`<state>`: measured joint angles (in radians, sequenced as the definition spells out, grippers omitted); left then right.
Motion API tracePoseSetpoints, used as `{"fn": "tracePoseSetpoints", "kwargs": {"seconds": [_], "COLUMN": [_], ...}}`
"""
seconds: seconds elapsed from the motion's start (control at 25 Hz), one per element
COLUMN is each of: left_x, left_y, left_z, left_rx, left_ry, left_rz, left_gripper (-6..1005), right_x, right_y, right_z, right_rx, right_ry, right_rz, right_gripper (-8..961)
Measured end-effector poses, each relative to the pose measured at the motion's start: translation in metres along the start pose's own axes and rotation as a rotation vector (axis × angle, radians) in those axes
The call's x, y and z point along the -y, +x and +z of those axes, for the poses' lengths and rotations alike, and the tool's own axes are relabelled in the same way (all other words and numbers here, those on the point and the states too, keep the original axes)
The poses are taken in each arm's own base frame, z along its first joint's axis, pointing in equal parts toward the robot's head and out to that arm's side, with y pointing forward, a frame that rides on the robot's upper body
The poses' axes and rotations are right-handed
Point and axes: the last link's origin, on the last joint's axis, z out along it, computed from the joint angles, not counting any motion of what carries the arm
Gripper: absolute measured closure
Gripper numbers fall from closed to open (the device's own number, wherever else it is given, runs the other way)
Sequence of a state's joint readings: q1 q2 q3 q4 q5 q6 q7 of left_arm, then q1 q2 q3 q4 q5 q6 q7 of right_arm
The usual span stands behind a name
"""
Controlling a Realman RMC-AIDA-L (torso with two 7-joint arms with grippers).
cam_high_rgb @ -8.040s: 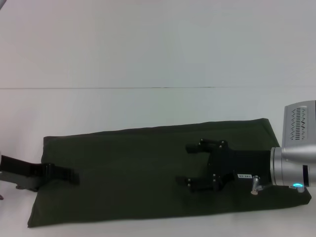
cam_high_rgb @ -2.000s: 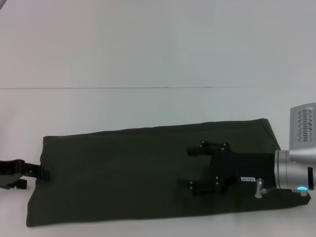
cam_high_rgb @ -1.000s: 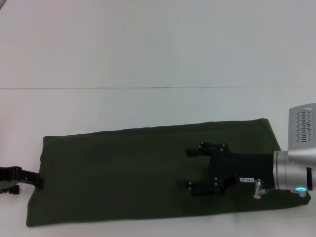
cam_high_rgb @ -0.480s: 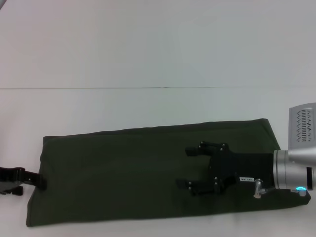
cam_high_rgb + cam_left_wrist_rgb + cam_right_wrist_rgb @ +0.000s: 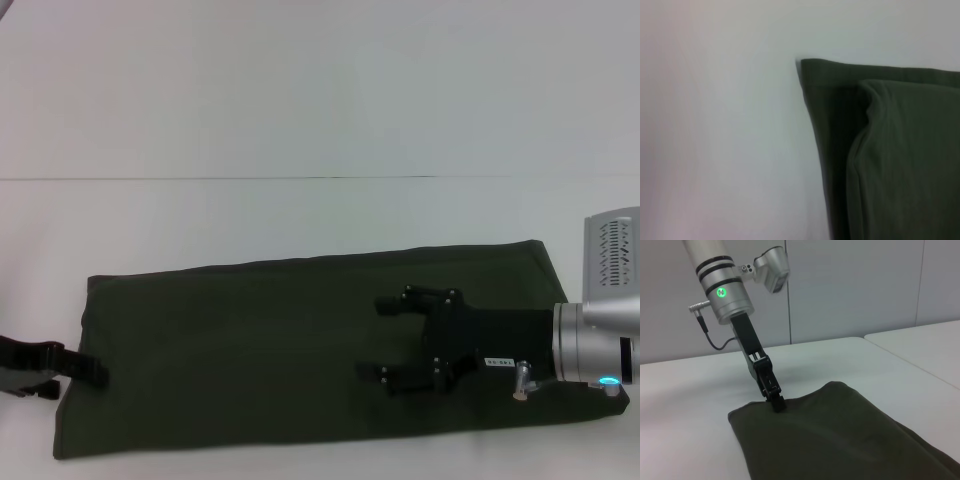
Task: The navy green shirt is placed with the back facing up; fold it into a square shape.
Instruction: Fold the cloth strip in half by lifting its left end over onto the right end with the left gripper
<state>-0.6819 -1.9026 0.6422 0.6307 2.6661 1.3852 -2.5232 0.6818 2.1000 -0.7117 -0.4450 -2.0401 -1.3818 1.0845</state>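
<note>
Left claw (image 5: 88, 372): lower left of the head view, tips at the shirt's left short edge; the right wrist view shows them narrowed together on that hem, so clenched on cloth, probably to lift this end for the next fold.
Navy green shirt (image 5: 300, 340): lies flat on the table (image 5: 300, 120) across the lower half of the head view, already narrowed to a long band; long axis runs left to right, tilting slightly up toward the right. Left wrist view shows stacked layers at the left end, one folded edge set in from the outer edge.
Right claw (image 5: 380, 335): lower right of centre, fingers spread wide, grasping nothing; it hovers over the band's right half pointing left, well above the cloth.
</note>
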Motion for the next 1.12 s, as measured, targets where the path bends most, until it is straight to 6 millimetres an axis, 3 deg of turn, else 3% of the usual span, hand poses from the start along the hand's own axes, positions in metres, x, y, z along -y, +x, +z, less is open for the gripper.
{"fn": "tracePoseSetpoints", "kwargs": {"seconds": [0.64,1.12], "left_x": [-0.004,-0.022], "left_y": [-0.001,0.001], "left_z": [0.003,0.014], "left_rx": [0.009,0.023], "left_ry": [-0.012,-0.052], "left_rz": [0.002,0.019], "left_gripper": [210,211], "right_x": [-0.001,-0.002], "right_y": [0.002,0.003], "right_z": [0.000,0.000], "right_rx": [0.001,0.000], "right_ry": [-0.002,-0.005], "right_rz": [0.006,0.010], "right_gripper": [26,26]}}
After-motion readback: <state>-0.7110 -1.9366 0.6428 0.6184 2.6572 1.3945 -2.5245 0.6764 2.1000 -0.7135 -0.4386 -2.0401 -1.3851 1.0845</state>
